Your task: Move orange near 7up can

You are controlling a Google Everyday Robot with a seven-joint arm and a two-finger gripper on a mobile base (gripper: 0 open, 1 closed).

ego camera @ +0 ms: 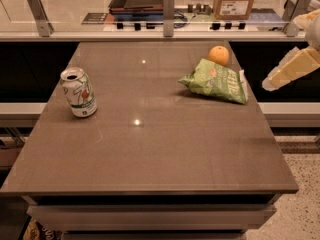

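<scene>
Pale gripper [289,70] is hovering far right (open or closed, can't tell), and is pointing down-left, likely toward the crinkled green bag, not the small round orange [219,55]

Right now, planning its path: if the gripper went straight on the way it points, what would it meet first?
Likely the green chip bag, not the orange behind it; the gripper hangs right of the table, pointing down-left. Depth is unclear.
</scene>
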